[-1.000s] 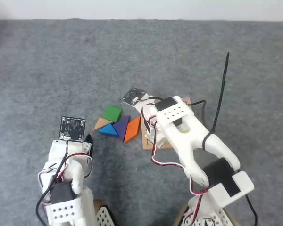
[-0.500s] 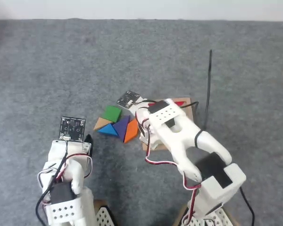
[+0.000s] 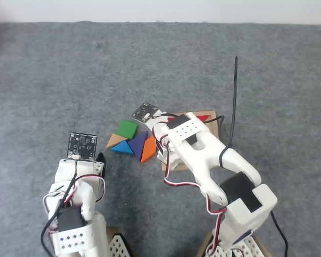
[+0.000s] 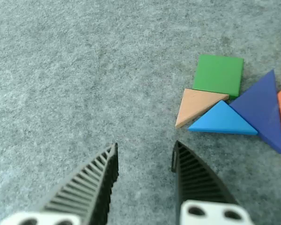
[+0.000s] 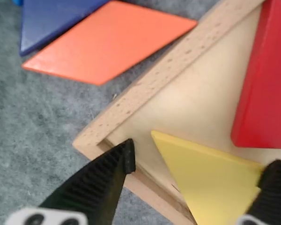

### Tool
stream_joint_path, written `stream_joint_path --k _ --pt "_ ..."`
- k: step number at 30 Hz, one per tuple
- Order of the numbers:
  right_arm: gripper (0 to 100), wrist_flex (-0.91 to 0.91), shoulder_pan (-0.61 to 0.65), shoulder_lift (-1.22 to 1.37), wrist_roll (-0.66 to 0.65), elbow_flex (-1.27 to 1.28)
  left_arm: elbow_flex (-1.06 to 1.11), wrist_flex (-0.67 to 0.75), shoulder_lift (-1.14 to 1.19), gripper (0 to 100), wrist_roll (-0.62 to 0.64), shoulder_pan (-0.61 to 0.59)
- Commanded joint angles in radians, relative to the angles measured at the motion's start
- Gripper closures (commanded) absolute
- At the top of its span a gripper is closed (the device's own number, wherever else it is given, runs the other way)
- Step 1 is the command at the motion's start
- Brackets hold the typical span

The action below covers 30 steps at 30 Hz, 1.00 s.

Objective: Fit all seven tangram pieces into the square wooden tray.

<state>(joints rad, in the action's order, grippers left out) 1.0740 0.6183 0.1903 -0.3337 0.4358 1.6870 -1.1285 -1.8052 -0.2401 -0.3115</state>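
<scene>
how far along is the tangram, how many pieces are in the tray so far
Two of seven are in the tray: the red triangle and the yellow triangle, which the open right gripper straddles. Five lie outside on the carpet: orange parallelogram, dark blue triangle, light blue triangle, tan triangle, green square. The left gripper is open and empty.

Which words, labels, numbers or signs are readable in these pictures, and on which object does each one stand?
No text can be read.
The tangram pieces and the wooden tray are plain.
Any print on the left arm's circuit board or the right arm's circuit board is too small to read.
</scene>
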Motion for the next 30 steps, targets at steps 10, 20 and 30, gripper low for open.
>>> stream_joint_path --k 10,20,30 --pt "71.0 0.024 -0.050 0.027 -0.055 0.017 -0.004 -0.006 -0.011 82 -0.011 -0.005" --pt "68.8 0.140 -0.079 0.001 -0.132 -0.021 -0.004 -0.006 -0.011 82 -0.011 -0.003" --pt "56.4 0.189 -0.124 -0.272 -0.011 -0.031 -0.004 -0.008 -0.011 82 -0.011 -0.003"
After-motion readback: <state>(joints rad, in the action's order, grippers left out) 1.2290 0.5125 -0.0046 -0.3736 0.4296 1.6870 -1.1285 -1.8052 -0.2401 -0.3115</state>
